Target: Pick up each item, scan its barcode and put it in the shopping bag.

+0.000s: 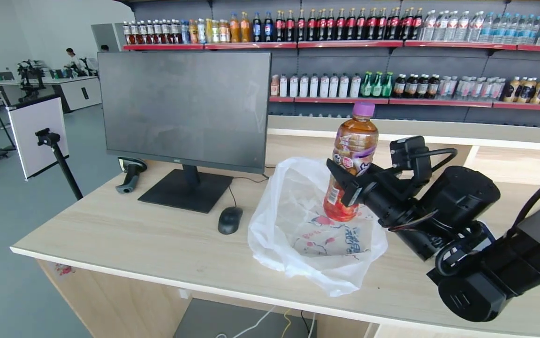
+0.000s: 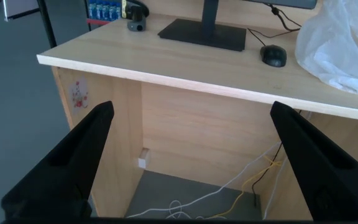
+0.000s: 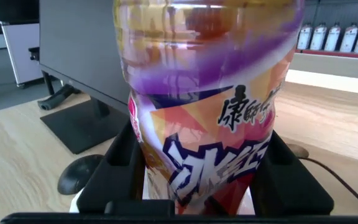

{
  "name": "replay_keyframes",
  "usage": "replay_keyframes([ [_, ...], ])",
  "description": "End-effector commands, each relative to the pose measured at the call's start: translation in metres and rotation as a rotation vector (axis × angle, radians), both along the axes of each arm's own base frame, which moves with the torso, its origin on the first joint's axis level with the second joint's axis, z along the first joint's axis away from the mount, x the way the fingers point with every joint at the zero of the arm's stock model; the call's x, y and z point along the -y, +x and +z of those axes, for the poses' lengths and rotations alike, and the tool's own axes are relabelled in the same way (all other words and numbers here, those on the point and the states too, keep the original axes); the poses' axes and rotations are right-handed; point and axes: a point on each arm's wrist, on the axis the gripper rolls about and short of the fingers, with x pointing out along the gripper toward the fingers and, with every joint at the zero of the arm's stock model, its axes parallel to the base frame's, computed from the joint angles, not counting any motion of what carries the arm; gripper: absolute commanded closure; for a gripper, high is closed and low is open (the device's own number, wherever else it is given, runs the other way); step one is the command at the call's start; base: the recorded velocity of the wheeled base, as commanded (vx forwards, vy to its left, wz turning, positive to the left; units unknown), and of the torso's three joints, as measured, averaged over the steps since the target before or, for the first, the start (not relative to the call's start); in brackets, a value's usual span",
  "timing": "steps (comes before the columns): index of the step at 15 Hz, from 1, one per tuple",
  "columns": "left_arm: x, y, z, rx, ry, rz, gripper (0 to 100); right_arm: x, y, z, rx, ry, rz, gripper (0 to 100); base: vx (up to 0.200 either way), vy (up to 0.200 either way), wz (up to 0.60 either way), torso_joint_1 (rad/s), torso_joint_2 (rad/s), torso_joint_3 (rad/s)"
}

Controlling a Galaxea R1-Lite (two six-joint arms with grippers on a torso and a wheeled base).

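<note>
Gripping bottle [image 1: 353,164], right end effector [image 1: 345,180], above shopping bag [image 1: 298,225]

The head view looks forward and down from above over the desk [image 1: 110,234], toward the monitor [image 1: 185,108] and the far shelves [image 1: 391,44]. The left wrist view sits just above desk height before the desk's front edge, facing past it to the mouse [image 2: 273,56] and bag [image 2: 347,43], both shared with the head view. The right wrist view is very close behind the bottle [image 3: 210,106], facing the monitor and mouse
</note>
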Motion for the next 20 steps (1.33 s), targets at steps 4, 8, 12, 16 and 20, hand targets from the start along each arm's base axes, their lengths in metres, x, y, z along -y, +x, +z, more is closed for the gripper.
replay_keyframes([
  [4, 0.000, 0.000, 0.000, 0.001, 0.000, 0.002, 0, -0.020, 0.024, -0.029, -0.049, -0.002, 0.022, 100, 0.000, 0.000, 0.00, 0.000, 0.00, 0.000],
  [8, 0.000, 0.000, 0.000, 0.000, 0.000, 0.000, 0, -0.029, 0.038, -0.045, -0.066, -0.006, 0.024, 100, 0.000, 0.000, 0.00, 0.000, 0.00, 0.000],
  [12, 0.000, 0.000, 0.000, 0.001, 0.000, 0.000, 0, -0.039, 0.042, -0.058, -0.094, 0.005, 0.048, 100, 0.000, 0.000, 0.00, 0.000, 0.00, 0.000],
  [16, 0.000, 0.000, 0.000, 0.001, 0.000, 0.000, 0, -0.056, 0.047, -0.067, -0.095, 0.018, 0.082, 100, 0.000, 0.000, 0.00, 0.000, 0.00, 0.000],
  [20, 0.000, 0.000, 0.000, 0.001, -0.002, 0.000, 0, -0.072, 0.047, -0.076, -0.096, 0.017, 0.114, 100, 0.000, 0.000, 0.00, 0.000, 0.00, 0.000],
])
